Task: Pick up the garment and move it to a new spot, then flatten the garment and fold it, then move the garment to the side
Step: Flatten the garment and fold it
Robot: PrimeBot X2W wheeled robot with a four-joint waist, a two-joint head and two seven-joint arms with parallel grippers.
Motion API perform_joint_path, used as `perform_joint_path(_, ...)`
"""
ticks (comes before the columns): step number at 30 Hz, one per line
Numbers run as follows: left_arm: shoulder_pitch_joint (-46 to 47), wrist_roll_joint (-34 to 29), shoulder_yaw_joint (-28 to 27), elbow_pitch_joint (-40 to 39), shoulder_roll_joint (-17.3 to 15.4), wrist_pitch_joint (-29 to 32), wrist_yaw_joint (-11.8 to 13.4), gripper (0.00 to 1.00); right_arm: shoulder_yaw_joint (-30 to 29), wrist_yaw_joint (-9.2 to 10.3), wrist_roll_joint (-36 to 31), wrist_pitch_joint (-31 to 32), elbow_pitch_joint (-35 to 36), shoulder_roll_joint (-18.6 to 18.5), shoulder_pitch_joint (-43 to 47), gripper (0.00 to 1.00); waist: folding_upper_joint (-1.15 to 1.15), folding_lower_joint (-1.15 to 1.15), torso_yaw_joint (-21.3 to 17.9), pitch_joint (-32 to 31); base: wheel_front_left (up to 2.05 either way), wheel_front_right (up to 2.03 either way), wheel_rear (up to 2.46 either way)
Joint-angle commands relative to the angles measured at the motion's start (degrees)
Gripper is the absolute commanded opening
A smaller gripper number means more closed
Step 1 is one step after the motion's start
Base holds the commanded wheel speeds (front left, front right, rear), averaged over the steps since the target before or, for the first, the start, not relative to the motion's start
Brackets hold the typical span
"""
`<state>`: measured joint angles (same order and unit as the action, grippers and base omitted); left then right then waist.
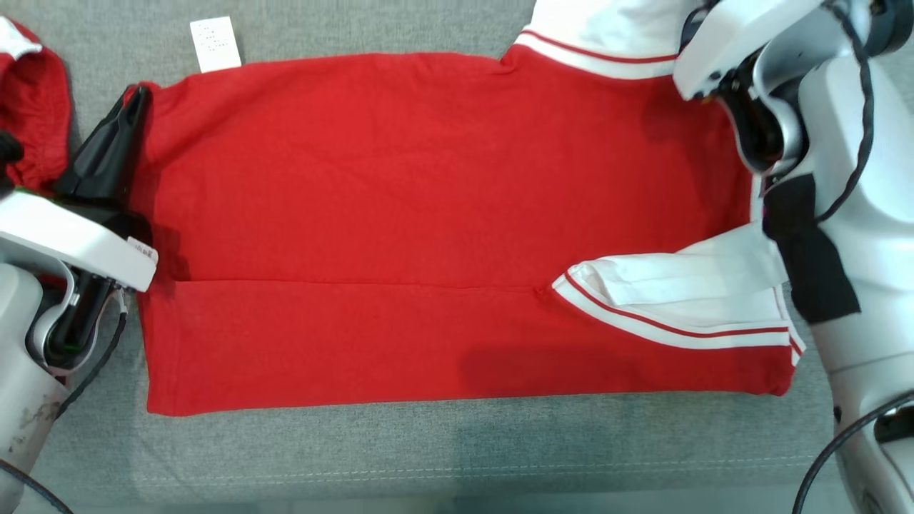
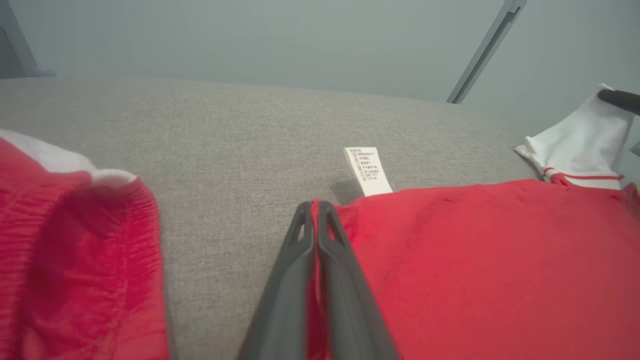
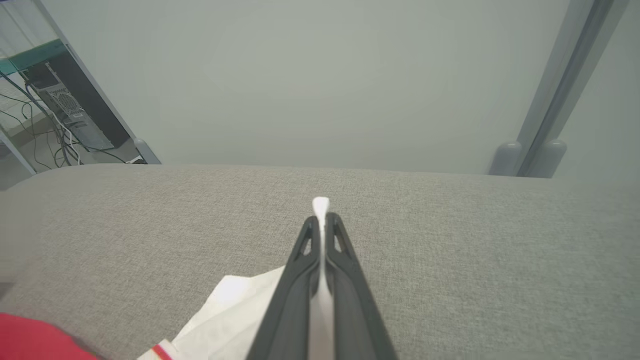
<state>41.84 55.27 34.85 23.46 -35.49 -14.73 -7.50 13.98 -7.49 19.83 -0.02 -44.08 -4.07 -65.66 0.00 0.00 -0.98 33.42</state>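
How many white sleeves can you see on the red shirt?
2. One sleeve is folded over the shirt's near right part; the other sticks out at its far right corner, pinched by the right gripper.

The plain red knit garment across the middle of the head view had white sleeves at the right, each cuff edged with a thin red stripe between white bands. A white care label printed with small dark characters showed at its upper left. Around it the woven cushion was a mottled grey, and at the far upper left a crinkled red cloth had a white border. The left gripper and the right gripper had matt dark grey fingers on pale white-and-grey arms, the arm at the right edge wearing a black patch.
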Motion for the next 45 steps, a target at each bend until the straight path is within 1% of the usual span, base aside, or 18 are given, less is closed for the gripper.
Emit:
perform_joint_path(1,-0.76,0.04,-2.66,-0.04,-2.68,-0.27,0.01,0.00,1.05,0.00,1.25,0.18,2.93,1.19,2.75,0.00,0.00,0.00,-0.91,-2.20,0.00,0.00,0.00)
perform_joint_path(4,-2.15,0.11,-2.71,0.97,-2.10,-0.27,0.01,0.00,1.40,0.00,2.72,0.51,5.55,1.19,6.14,0.00,0.00,0.00,-1.55,-4.46,0.00,0.00,0.00)
perform_joint_path(8,-4.03,0.16,-2.43,2.42,-1.70,-0.27,0.01,0.00,1.09,0.00,2.71,1.74,10.03,1.19,11.04,0.00,0.00,0.00,-2.68,-7.04,0.00,0.00,0.00)
perform_joint_path(12,-6.02,0.19,-2.31,3.55,-1.49,-0.27,0.01,0.00,0.95,0.00,2.90,4.05,16.31,1.19,17.18,0.00,0.00,0.00,-3.77,-8.96,0.00,0.00,0.00)
perform_joint_path(17,-8.28,-0.05,-2.33,5.17,-1.20,-0.27,0.01,0.00,-0.71,0.00,2.79,7.58,24.81,1.19,26.16,0.00,0.00,0.00,-4.54,-11.24,0.00,0.00,0.00)
perform_joint_path(18,-8.28,-0.05,-2.33,5.17,-1.20,-0.27,0.01,0.00,-0.71,0.00,2.79,7.58,24.81,1.19,26.16,0.00,0.00,0.00,-4.54,-11.24,0.00,0.00,0.00)
perform_joint_path(19,-8.68,-0.09,-2.37,5.57,-1.19,-0.27,0.01,0.00,-0.95,0.00,2.56,8.35,26.47,1.19,27.93,0.00,0.00,0.00,-4.64,-11.67,0.00,0.00,0.00)
perform_joint_path(23,-10.01,-0.12,-2.40,7.07,-1.59,-0.27,0.01,0.00,-2.02,0.00,2.98,11.13,32.57,1.19,34.59,0.00,0.00,0.00,-4.92,-12.87,0.00,0.00,0.00)
perform_joint_path(27,-11.18,-0.45,-2.40,7.37,-2.94,-0.27,0.01,0.00,-2.90,0.00,3.62,12.22,36.84,1.19,39.67,0.00,0.00,0.00,-4.98,-13.20,0.00,0.00,0.00)
perform_joint_path(33,-14.85,-0.71,-2.58,5.42,-4.98,-0.27,0.01,0.00,-3.14,0.00,4.67,12.01,38.59,1.19,44.28,0.00,0.00,0.00,-4.50,-13.96,0.00,0.00,0.00)
perform_joint_path(35,-16.17,-0.40,-2.10,5.04,-5.08,-0.27,0.01,0.00,-3.23,0.00,5.06,11.67,38.46,1.19,45.34,0.00,0.00,0.00,-4.31,-14.59,0.00,0.00,0.00)
perform_joint_path(40,-19.17,0.48,-0.76,3.71,-4.09,-0.27,0.01,0.00,-4.32,0.00,5.91,11.12,37.37,1.19,47.83,0.00,0.00,0.00,-3.77,-16.23,0.00,0.00,0.00)
perform_joint_path(45,-20.99,0.06,-0.42,4.52,-2.96,-0.27,0.01,0.00,-5.47,0.00,6.36,11.28,36.30,1.19,50.20,0.00,0.00,0.00,-3.35,-18.13,0.00,0.00,0.00)
